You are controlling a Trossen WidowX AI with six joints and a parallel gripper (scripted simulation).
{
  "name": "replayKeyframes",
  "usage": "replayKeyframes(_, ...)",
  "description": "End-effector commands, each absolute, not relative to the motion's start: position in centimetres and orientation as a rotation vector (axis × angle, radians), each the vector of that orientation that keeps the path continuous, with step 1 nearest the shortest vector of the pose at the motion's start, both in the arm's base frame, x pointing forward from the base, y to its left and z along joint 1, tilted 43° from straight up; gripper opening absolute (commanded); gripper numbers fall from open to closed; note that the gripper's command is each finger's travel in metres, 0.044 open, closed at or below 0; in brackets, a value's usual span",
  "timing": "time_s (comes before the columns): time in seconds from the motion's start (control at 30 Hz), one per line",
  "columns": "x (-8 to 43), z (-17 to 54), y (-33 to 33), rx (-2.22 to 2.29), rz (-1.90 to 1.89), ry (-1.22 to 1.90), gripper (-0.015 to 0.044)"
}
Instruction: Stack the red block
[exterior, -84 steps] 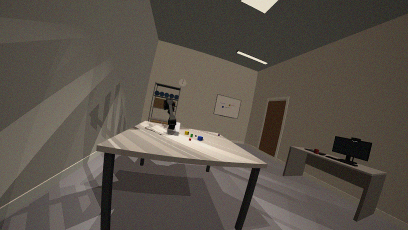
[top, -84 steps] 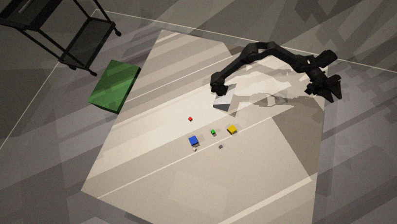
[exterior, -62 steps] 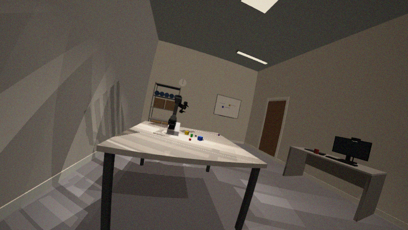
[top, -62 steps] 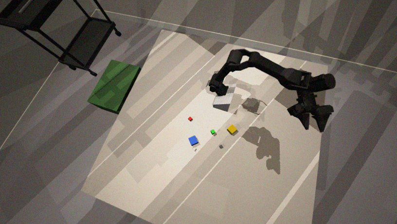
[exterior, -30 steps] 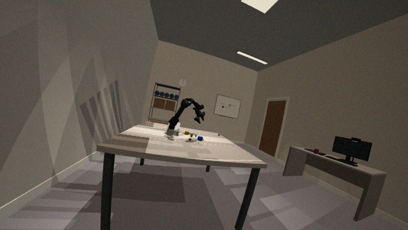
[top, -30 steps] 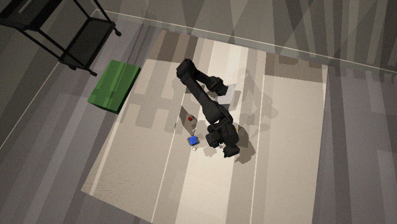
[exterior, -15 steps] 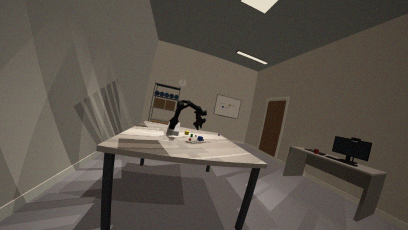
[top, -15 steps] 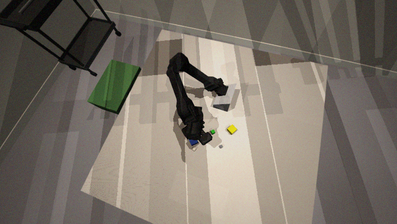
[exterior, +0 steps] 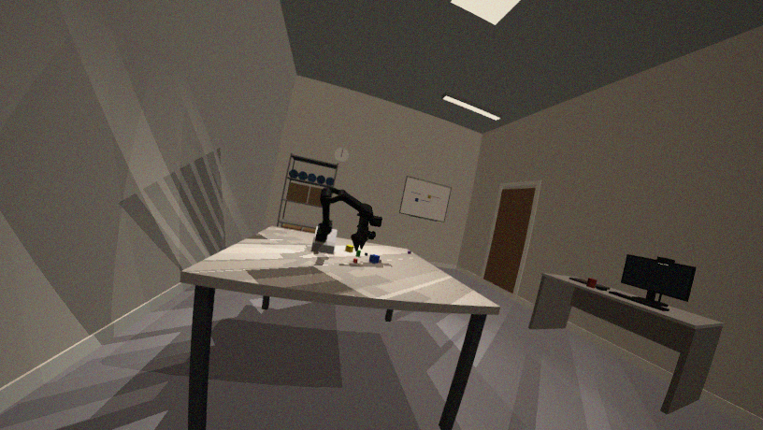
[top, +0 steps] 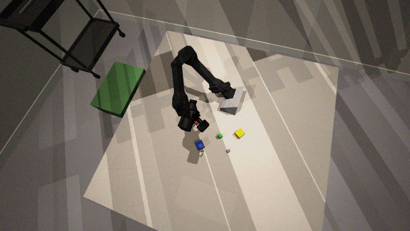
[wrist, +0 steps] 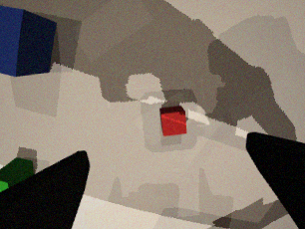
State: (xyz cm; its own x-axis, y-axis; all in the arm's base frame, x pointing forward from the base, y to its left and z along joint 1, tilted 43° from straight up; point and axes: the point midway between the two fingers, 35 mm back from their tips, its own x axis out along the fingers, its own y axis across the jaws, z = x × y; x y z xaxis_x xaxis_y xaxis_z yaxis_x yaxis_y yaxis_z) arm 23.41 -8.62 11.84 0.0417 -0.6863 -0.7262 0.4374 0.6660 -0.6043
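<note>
Sitting flat on table [wrist: 120, 127], small red block [wrist: 175, 122], upright, beneath wide, empty jaws.

Top view: high overhead, tilted, whole table [top: 287, 120] seen. Exterior: low, far off, room-wide. Wrist: close, downward past fingers. Red block [wrist: 173, 122] shared by wrist and top views.

the black arm [exterior: 341, 210] stands on the counter [exterior: 299, 280] and bends down, with its end effector [exterior: 356, 247] just above the small red block, near a yellow block [exterior: 349, 248], a green block [exterior: 358, 253] and a blue block [exterior: 374, 259].
</note>
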Motion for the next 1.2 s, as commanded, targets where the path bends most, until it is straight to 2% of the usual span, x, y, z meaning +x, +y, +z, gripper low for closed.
replayKeyframes(0.0, 22.5, 12.0, -9.2, -0.255, -0.871, 1.29, 0.044)
replayKeyframes(1.17, 22.6, 7.8, -13.5, -0.257, -0.873, 1.288, 0.044)
